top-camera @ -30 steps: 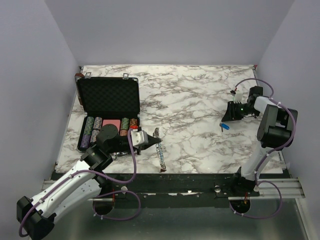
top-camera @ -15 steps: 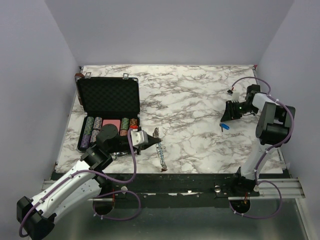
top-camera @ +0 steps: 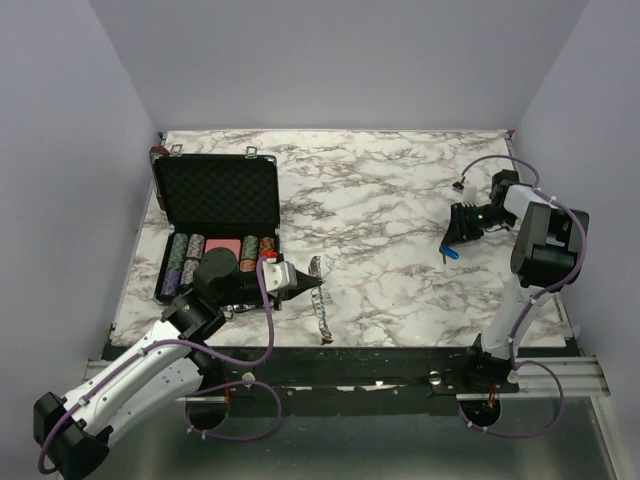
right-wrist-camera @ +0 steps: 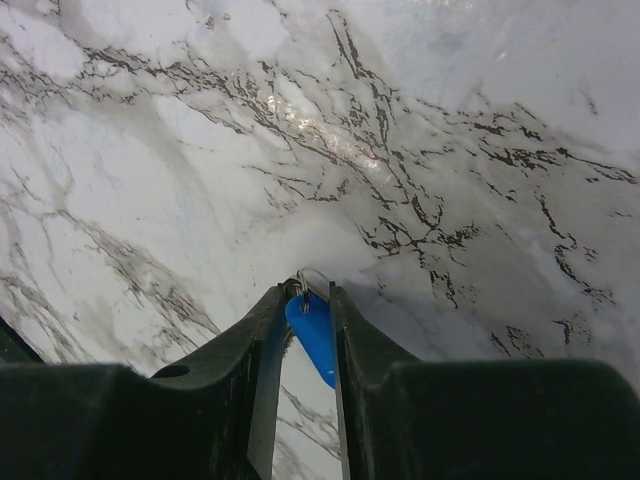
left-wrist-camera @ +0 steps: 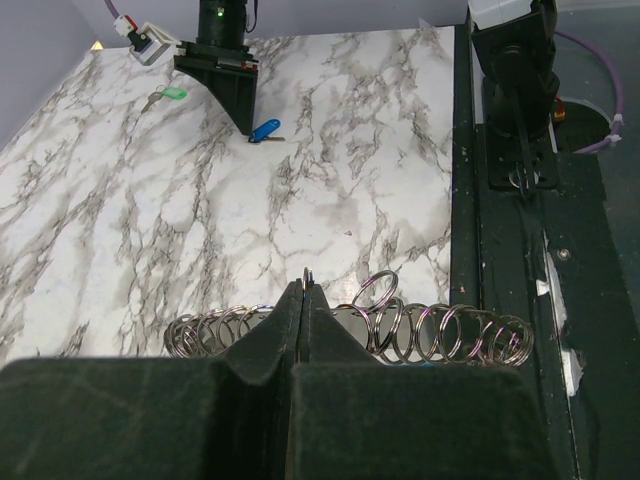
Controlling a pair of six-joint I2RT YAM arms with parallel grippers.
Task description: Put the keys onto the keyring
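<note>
The keyring (top-camera: pixel 320 312), a floppy chain of small metal rings, hangs from my left gripper near the table's front edge. In the left wrist view it (left-wrist-camera: pixel 440 335) runs crosswise under my left gripper (left-wrist-camera: pixel 304 288), which is shut on one of its rings. The same gripper (top-camera: pixel 314 287) shows in the top view. My right gripper (right-wrist-camera: pixel 308 295) is closed around the blue key (right-wrist-camera: pixel 316 338), whose head fills the gap between the fingers, low over the table at the right (top-camera: pixel 447 248). The green key (left-wrist-camera: pixel 172 95) lies just beyond it. No red key shows clearly.
An open black foam-lined case (top-camera: pixel 218 195) holding rows of poker chips stands at the back left, right behind my left gripper. My right gripper's wrist camera shows near the green key. The table's dark front rail (left-wrist-camera: pixel 500 180) runs close to the keyring.
My right gripper has closed a little over the blue key, which sits between its fingers. My left arm and the keyring have not moved.
</note>
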